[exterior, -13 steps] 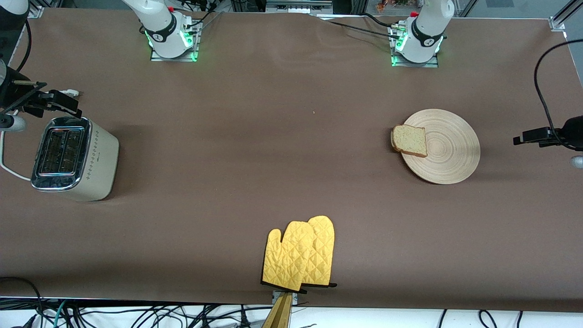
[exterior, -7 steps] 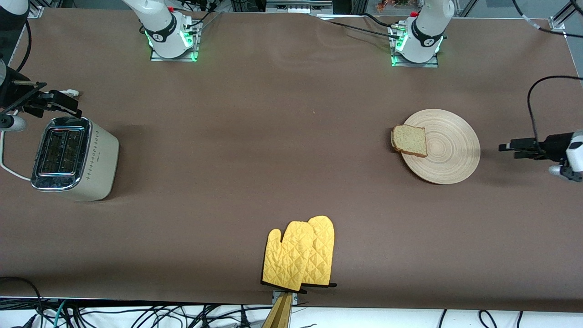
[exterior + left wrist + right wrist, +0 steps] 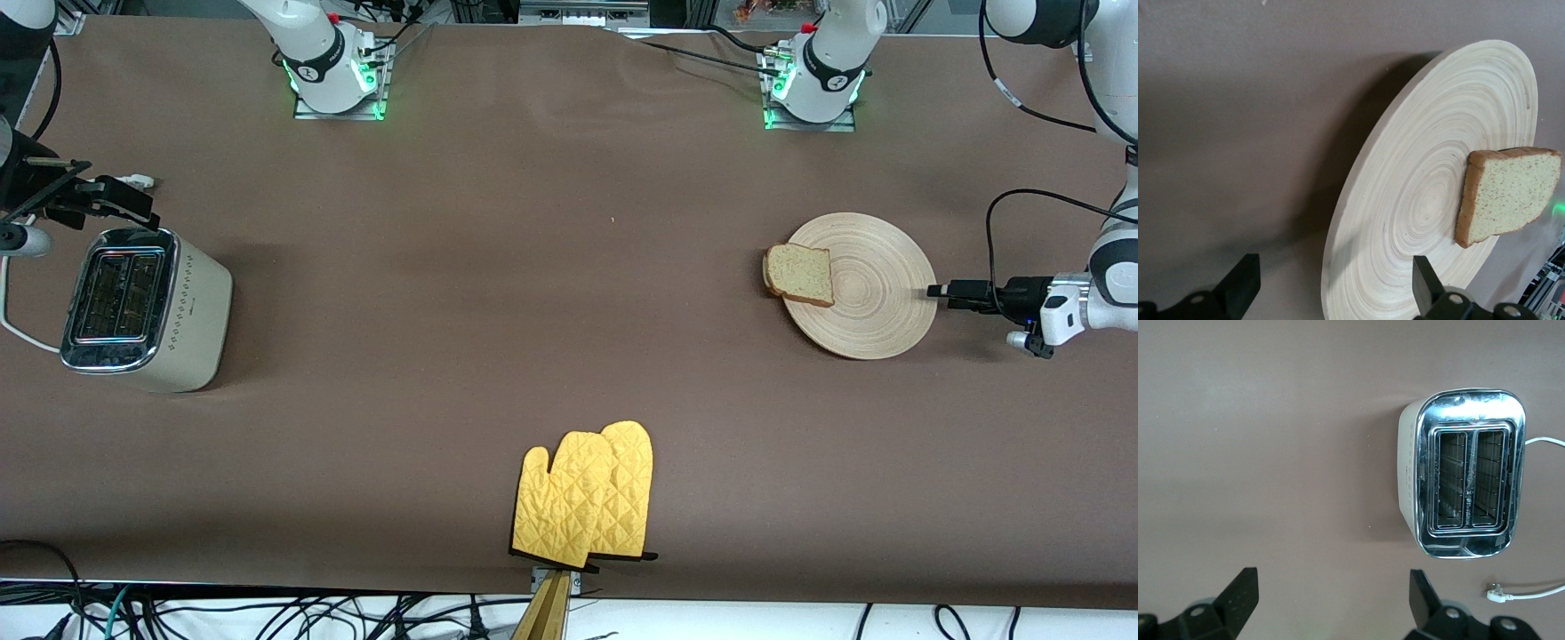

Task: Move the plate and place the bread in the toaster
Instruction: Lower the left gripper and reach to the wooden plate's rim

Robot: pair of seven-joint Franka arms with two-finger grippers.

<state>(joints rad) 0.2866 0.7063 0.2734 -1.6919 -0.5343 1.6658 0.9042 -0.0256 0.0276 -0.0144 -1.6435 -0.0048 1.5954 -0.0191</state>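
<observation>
Front view: right arm cut off by the frame edge; its right end effector (image 3: 133,206) hangs above the tabletop (image 3: 533,293) just beside the toaster (image 3: 142,307), fingers spread, nothing between them. Left arm also partly out of frame; left end effector (image 3: 941,291) sits low at the plate (image 3: 876,293) rim, at the left arm's end of the tabletop. Left wrist view shows its fingers (image 3: 1426,285) apart, straddling the rim, not gripping. Bread (image 3: 800,274) lies on the plate, overhanging the rim toward the right arm's end. Toaster slots empty; its white cord (image 3: 13,329) runs out of frame. Brown cloth covers the tabletop, slightly rippled. Yellow oven mitts (image 3: 587,493) lie at the near edge; loose cables below it. Small mark on toaster side unreadable.
</observation>
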